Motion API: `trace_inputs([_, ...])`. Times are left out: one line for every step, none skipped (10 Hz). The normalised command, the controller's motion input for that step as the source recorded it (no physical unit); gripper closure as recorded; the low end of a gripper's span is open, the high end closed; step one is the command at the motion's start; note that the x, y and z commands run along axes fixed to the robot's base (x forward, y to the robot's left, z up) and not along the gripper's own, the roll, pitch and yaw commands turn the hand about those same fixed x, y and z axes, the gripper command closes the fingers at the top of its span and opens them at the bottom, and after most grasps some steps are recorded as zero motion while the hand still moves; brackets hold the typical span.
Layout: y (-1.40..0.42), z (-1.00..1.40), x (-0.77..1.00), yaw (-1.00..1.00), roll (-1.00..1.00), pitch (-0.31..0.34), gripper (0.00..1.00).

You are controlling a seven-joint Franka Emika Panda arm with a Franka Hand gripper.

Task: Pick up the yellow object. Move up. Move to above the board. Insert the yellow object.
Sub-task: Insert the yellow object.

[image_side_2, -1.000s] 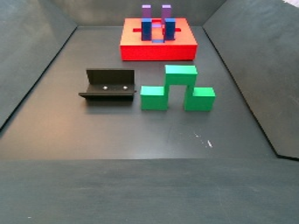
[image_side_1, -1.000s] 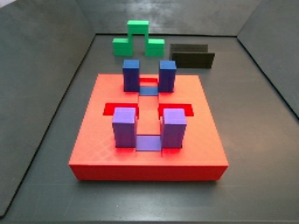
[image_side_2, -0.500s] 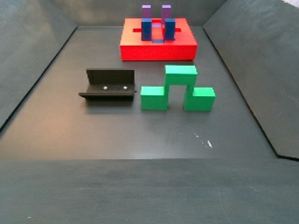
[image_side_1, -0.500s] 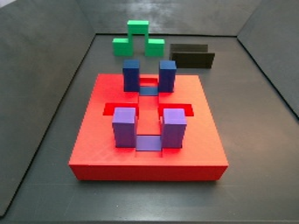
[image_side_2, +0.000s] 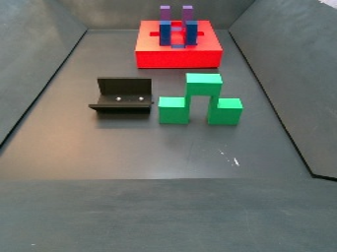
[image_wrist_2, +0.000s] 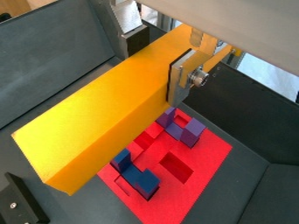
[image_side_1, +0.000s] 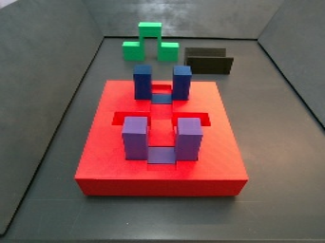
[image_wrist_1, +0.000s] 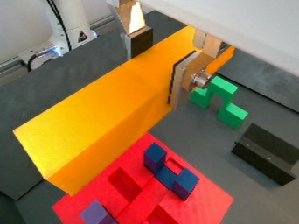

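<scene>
Wrist view: long smooth yellow-orange rectangular bar [image_wrist_1: 111, 114] clamped between flat silver finger plates [image_wrist_1: 184, 79] of two-finger gripper [image_wrist_1: 158, 61]; jaws closed onto bar's broad faces, near middle of it. Large flat red square board [image_wrist_1: 135, 192] with recessed slots lies directly beneath bar. Upright blue blocks [image_wrist_1: 170, 171] and purple blocks [image_wrist_1: 87, 213] stand on it. Green blocks [image_wrist_1: 222, 98] and dark L-shaped fixture [image_wrist_1: 271, 153] sit on grey floor beyond board.

Wrist view: same grip seen from opposite side. Yellow bar [image_wrist_2: 100, 122] held clear above red board [image_wrist_2: 198, 157], no contact visible. Silver finger plate [image_wrist_2: 177, 77] pressed flat against bar; gripper [image_wrist_2: 158, 57] closed on it. Long axis of bar runs lengthwise along board below, over blue pair [image_wrist_2: 135, 175] and purple pair [image_wrist_2: 181, 129]. Judged: bar already over board, so insertion turns on long axis lining up with central slot between block pairs before descent.

Side view: red board [image_side_1: 102, 161] near, blue blocks [image_side_1: 162, 81] at far part, purple blocks [image_side_1: 162, 138] at near part, slot between. Green blocks [image_side_1: 150, 43] and fixture [image_side_1: 210, 62] farther back. Gripper and bar out of frame, presumably above.

Side view: red board [image_side_2: 179, 54] far, fixture [image_side_2: 121, 96] left, green blocks [image_side_2: 200, 100] right. Gripper and bar not in frame.
</scene>
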Motion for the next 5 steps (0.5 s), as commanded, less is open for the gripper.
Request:
trace_inputs([0.00,-0.09,-0.01,0.00,0.00,0.029,1.00])
trace_inputs([0.00,-0.03,0.00,0.00,0.00,0.000,1.00])
trace_inputs([-0.05,-0.26,0.20,0.03,0.00,0.000,1.00])
trace_inputs([-0.11,-0.49,0.57,0.07,0.00,0.041,1.00])
trace_inputs([-0.17,-0.66,0.70,0.03,0.00,0.080,1.00])
